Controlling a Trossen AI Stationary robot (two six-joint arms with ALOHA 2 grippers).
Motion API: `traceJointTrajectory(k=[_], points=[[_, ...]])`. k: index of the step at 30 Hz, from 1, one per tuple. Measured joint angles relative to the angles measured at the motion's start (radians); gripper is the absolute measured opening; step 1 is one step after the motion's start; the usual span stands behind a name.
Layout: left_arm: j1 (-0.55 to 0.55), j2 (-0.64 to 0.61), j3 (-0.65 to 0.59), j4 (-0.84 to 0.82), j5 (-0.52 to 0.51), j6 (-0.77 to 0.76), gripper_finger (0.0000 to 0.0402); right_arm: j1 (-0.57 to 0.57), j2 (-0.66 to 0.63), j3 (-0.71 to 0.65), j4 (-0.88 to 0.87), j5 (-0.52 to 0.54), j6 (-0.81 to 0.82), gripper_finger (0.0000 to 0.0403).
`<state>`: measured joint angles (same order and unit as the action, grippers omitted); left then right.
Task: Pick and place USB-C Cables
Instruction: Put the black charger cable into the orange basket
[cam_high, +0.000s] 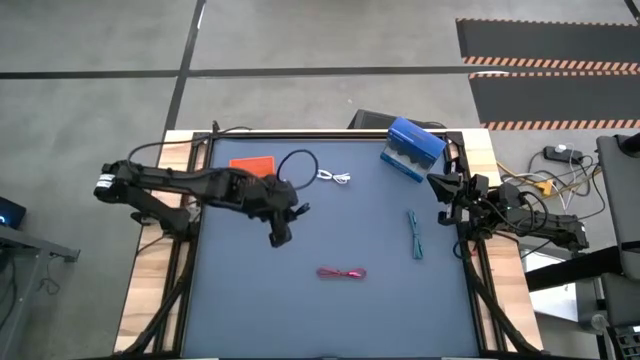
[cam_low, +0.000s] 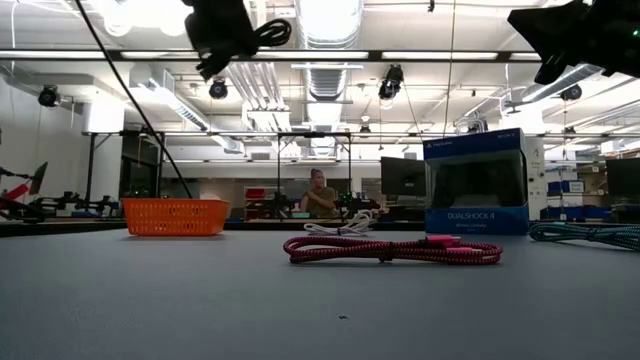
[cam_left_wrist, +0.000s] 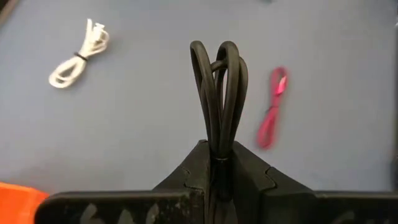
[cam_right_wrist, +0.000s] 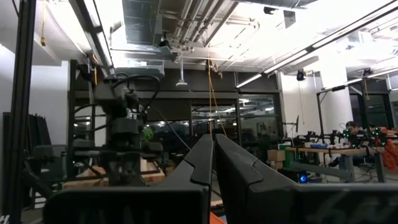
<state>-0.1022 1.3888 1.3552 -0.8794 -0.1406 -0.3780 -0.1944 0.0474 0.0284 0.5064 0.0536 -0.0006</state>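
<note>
Cables everywhere on this dark table (cam_high: 300, 320), and 1 of the 4 is up in the air! The left gripper (cam_left_wrist: 219, 163) hangs above the table's middle-left, clenched on the black cable (cam_left_wrist: 220, 93), whose loops stick out past the fingertips. The orange tray (cam_high: 252, 166) sits near the far left corner, just beside that arm. The white cable (cam_high: 334, 177) lies close to the far edge, between the tray and the blue box (cam_high: 412, 148). The teal cable (cam_high: 414, 233) stretches out near the right edge. The red-pink cable (cam_high: 342, 273) rests around the centre, toward the near edge. Over at the right edge, the right gripper (cam_right_wrist: 213, 155) waits raised, fingers pressed together on nothing.
</note>
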Motion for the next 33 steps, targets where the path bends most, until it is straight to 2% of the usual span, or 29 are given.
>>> traceJointTrajectory(k=[8, 12, 15, 20, 24, 28, 33], points=[[0.144, 0.003, -0.012, -0.151, -0.008, 0.276, 0.0022, 0.000, 0.000, 0.000, -0.002, 0.000, 0.000, 0.0009], [0.217, 0.005, -0.032, -0.235, -0.085, 0.465, 0.0022, 0.000, 0.000, 0.000, -0.029, 0.000, 0.000, 0.0009], [0.279, 0.019, -0.046, -0.255, -0.123, 0.594, 0.0022, 0.000, 0.000, 0.000, -0.058, 0.000, 0.000, 0.0009], [0.364, 0.056, -0.052, -0.261, -0.129, 0.783, 0.0022, 0.000, 0.000, 0.000, -0.052, 0.002, 0.020, 0.0009], [0.422, 0.092, -0.053, -0.255, -0.127, 0.854, 0.0022, 0.000, 0.000, 0.000, 0.052, 0.006, 0.023, 0.0009], [0.468, 0.114, -0.053, -0.256, -0.127, 0.864, 0.0022, 0.000, 0.000, 0.000, 0.172, 0.000, 0.004, 0.0009], [0.505, 0.116, -0.053, -0.256, -0.126, 0.863, 0.0022, 0.000, 0.000, 0.002, 0.226, -0.001, -0.067, 0.0009]])
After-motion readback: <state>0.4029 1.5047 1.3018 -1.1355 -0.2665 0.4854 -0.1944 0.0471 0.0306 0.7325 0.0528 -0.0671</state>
